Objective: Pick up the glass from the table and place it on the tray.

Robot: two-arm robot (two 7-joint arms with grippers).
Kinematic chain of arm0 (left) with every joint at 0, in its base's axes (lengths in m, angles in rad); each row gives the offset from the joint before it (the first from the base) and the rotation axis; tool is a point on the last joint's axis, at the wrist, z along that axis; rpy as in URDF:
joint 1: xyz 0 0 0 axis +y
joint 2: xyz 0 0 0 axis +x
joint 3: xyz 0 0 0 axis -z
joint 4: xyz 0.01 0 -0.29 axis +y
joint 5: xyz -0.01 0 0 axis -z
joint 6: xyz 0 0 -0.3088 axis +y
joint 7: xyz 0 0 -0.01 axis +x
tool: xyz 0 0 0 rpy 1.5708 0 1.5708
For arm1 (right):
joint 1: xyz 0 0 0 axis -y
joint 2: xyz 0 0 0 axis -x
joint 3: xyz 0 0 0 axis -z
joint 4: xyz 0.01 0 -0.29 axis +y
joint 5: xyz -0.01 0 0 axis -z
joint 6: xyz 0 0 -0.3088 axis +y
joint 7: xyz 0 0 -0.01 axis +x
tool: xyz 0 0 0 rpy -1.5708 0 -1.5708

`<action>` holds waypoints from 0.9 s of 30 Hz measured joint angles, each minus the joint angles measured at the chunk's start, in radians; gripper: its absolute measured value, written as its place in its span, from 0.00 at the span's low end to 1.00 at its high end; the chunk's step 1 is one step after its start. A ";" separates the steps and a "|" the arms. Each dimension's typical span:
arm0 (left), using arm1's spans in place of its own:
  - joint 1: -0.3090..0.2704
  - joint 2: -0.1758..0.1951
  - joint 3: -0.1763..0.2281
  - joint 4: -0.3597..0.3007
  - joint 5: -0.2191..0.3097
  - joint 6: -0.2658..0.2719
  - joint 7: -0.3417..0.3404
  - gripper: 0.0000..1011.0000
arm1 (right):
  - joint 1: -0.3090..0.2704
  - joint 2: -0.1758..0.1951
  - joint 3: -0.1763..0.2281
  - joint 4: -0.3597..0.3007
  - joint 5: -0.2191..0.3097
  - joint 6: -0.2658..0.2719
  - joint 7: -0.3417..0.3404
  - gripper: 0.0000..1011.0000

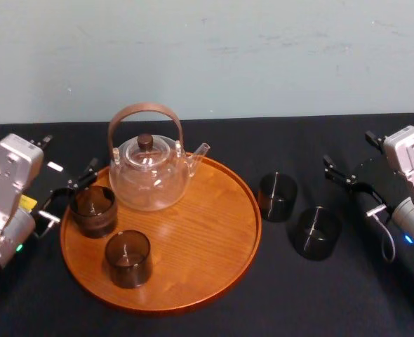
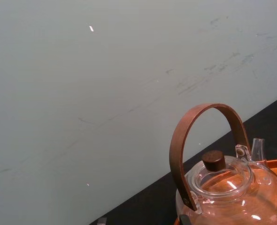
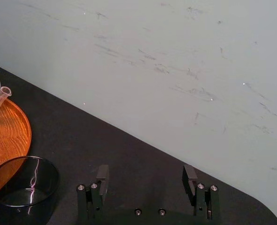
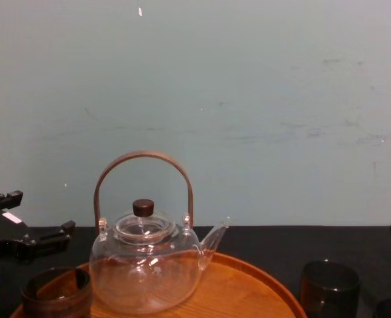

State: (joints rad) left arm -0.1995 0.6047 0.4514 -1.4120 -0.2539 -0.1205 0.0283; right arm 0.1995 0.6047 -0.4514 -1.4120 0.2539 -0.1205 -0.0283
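1. Four dark glasses stand upright in the head view, two on the tray [image 1: 200, 239] and two on the table [image 1: 298, 295]
2. Left-edge glass [image 1: 92, 210] stands just inside the tray's left rim. Front glass [image 1: 128, 258] stands nearer the robot on the tray, apart from it
3. Clear teapot [image 1: 149, 175] with a wooden hoop handle stands at the back of the tray, spout toward the robot's right and body just beside the left-edge glass
4. Left gripper [image 1: 70, 195] is at the tray's left edge with its jaws spread wide, released. The left-edge glass is just beside its fingertips; contact cannot be told
5. Inner table glass [image 1: 277, 196] stands on the black cloth just right of the tray rim, not touching it. Outer table glass [image 1: 317, 233] stands close beside it, further right and nearer the robot
6. Right gripper [image 1: 349, 184] is over the table's right side, near the outer table glass. Its jaws are spread, grasping nothing, and the right wrist view shows black cloth between its fingers
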 joint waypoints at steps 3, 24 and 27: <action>0.000 0.000 0.000 0.000 0.000 0.000 0.000 0.99 | 0.000 0.000 0.000 0.000 0.000 0.000 0.000 0.99; 0.000 0.000 0.000 0.000 0.000 0.000 0.000 0.99 | 0.000 0.000 0.000 0.000 0.000 0.000 0.000 0.99; 0.000 0.000 0.000 0.000 0.000 0.000 0.000 0.99 | 0.000 0.000 0.000 0.000 0.000 0.000 0.000 0.99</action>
State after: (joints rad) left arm -0.1995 0.6047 0.4514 -1.4120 -0.2539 -0.1205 0.0283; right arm 0.1995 0.6047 -0.4514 -1.4120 0.2539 -0.1205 -0.0283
